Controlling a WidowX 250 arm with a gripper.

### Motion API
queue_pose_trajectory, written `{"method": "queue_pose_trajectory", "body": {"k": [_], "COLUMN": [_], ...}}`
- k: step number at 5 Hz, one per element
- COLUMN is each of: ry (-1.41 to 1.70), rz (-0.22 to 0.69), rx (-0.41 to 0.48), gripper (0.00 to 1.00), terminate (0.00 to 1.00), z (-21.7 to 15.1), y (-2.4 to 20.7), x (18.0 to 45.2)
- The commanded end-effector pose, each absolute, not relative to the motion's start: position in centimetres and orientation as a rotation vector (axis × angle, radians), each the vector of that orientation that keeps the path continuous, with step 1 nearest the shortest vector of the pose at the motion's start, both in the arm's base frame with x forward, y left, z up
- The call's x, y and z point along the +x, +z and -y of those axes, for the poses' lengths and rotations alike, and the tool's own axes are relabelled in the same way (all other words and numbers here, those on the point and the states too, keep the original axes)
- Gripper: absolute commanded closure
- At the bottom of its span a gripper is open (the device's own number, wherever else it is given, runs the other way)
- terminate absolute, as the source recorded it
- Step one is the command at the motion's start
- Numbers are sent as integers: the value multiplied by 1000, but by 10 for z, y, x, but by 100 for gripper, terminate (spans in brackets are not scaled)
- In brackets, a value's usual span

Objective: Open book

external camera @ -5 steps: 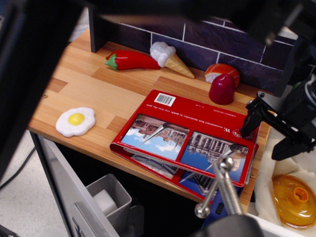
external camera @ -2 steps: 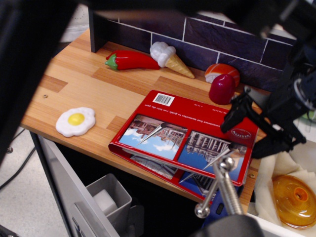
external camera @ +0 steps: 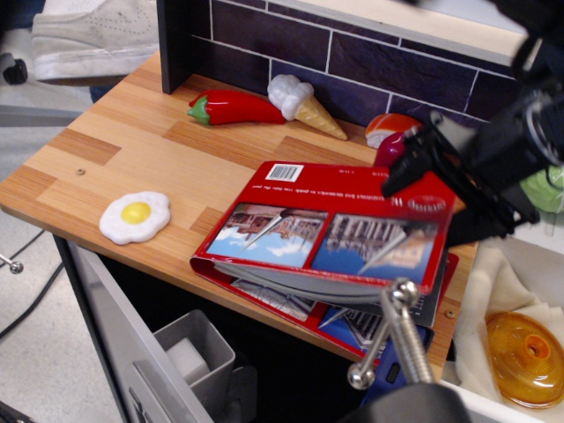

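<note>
You are partway into the opening. The large thin glossy red-covered book (external camera: pixel 330 233) lies at the front right of the light wooden bench (external camera: pixel 132 145), and its cover is lifted at the right-hand end while the left end stays low, so it tilts like a shallow ramp. Grey pages show in the gap beneath the raised edge. What is left, as I judge it, is the bigger part: the cover has to swing up past vertical and fall over to the far side before you can call the book open.

The black robot hand (external camera: pixel 423 172) is at the cover's raised right corner and is blurred. It seems to be pinching or hooking that edge, but you cannot tell from this view whether the jaws are closed on it or only pushing from below.

The cover carries 2 building photos side by side, a line of white text above them and a white barcode near its far left corner. It looks stiff and slick, so I would expect it to slip easily from a light grip.
</note>
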State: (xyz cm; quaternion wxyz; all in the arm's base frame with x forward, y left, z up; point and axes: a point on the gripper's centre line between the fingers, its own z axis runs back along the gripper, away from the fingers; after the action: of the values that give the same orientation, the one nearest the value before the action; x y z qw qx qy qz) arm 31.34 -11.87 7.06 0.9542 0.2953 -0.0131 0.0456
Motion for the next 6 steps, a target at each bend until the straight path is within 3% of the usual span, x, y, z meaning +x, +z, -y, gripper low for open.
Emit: {"method": "queue_pose_trajectory", "body": {"k": [1, 3, 4, 5, 6], "ry": [212, 199, 290, 380, 500], "rz": [-16, -29, -47, -198, -430], "rx": [661, 693, 651, 592, 498], "gripper": [0, 0, 0, 0, 0], "terminate": [0, 0, 0, 0, 0], "z": [75, 52, 40, 28, 14], "y": [95, 102, 118, 128, 147], "x": [310, 276, 270, 267, 251]}}
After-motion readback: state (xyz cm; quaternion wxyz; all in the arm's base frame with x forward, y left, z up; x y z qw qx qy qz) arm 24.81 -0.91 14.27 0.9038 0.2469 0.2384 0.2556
